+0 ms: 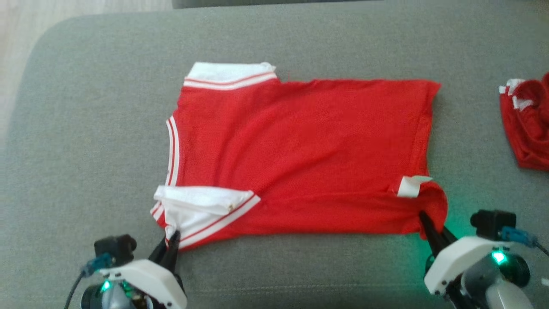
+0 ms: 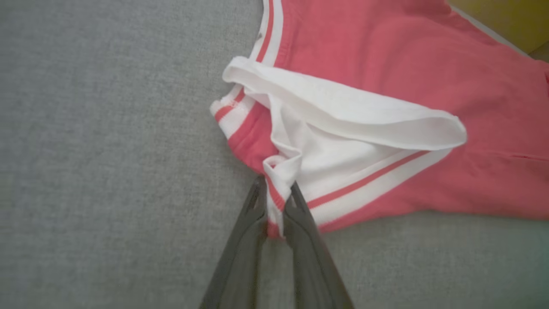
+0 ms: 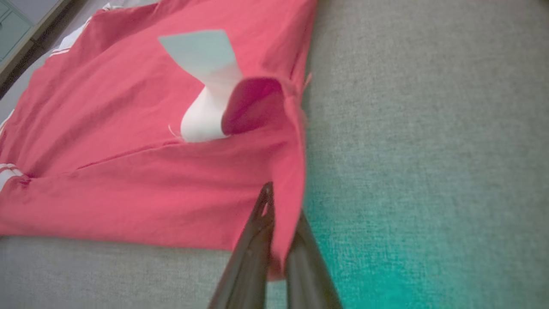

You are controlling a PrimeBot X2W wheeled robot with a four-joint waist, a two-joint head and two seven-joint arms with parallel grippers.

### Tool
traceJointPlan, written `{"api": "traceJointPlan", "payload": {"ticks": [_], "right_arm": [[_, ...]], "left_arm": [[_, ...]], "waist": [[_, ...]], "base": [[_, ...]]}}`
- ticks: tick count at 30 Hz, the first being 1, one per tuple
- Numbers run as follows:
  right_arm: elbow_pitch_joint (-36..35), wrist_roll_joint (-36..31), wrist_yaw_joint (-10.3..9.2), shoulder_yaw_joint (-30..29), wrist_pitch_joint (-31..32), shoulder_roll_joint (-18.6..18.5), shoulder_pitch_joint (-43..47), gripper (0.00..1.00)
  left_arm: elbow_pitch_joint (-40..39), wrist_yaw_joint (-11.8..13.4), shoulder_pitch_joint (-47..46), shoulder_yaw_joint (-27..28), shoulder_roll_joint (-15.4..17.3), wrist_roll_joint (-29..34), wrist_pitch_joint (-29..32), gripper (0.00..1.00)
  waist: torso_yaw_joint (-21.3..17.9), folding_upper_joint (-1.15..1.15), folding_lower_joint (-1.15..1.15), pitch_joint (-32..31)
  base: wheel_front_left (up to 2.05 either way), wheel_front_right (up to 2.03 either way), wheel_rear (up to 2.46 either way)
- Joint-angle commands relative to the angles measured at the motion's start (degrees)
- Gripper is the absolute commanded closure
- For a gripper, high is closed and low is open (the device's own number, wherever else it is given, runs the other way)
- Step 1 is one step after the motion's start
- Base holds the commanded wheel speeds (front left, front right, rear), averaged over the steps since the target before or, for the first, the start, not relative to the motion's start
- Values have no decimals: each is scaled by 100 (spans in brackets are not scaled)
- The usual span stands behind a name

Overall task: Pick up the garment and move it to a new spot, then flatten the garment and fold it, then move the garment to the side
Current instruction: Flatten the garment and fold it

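Shirt (image 1: 300,150) corners sit pinched by left gripper (image 1: 173,238) and right gripper (image 1: 424,219) — thin bites; an uneven lift could slip cloth from the fingers (image 3: 254,240).

Red garment (image 1: 300,150), white red-striped collar and cuffs, folded flat, mid grey cushion (image 1: 85,107), collar end toward left edge, white label (image 1: 412,185) upturned near hem

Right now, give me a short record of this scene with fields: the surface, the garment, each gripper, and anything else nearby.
surface: grey fabric cushion
garment: red knit shirt with white striped trim, lying mostly flat
left gripper: shut on the shirt's white-trimmed near corner
right gripper: shut on the shirt's red near hem corner
tag: white label, turned up near the right gripper
other: second red and white garment, bunched, apart
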Motion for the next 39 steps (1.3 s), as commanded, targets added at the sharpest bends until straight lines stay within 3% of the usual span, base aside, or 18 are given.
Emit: {"api": "traceJointPlan", "payload": {"ticks": [1,8,9,11,18,23,29,39], "right_arm": [[-203,43,-4,75,18,-100,61,100],[-427,59,-4,-90,135,-83,479,100],[-471,87,-4,-100,131,-66,506,88],[-551,77,-4,-129,113,-42,551,0],[-1313,-651,-4,-262,-825,38,516,0],[-1883,-1038,-4,-263,-1308,102,369,0],[-2393,-1214,-4,-217,-1321,175,255,0],[-2455,-1185,-4,-222,-1224,251,224,0]], "left_arm": [[-211,62,29,188,62,-20,13,100],[-357,213,341,172,62,-28,73,100],[-375,228,337,167,68,-2,34,100],[-371,267,309,144,80,56,-1,0],[-773,655,106,198,196,624,-859,0],[-1109,791,-52,237,231,863,-1393,0],[-1552,869,-279,253,406,1089,-1499,0],[-1650,895,-323,163,478,1150,-1405,0]], "waist": [[60,0,0,-91],[75,0,0,-249],[75,0,0,-250],[76,0,0,-251],[-6,0,0,-287],[-56,0,0,-352],[-93,0,0,-404],[-94,0,0,-333]], "base": [[0,0,0],[0,0,0],[0,0,0],[0,0,0],[0,0,0],[0,0,0],[0,0,0],[0,0,0]]}}
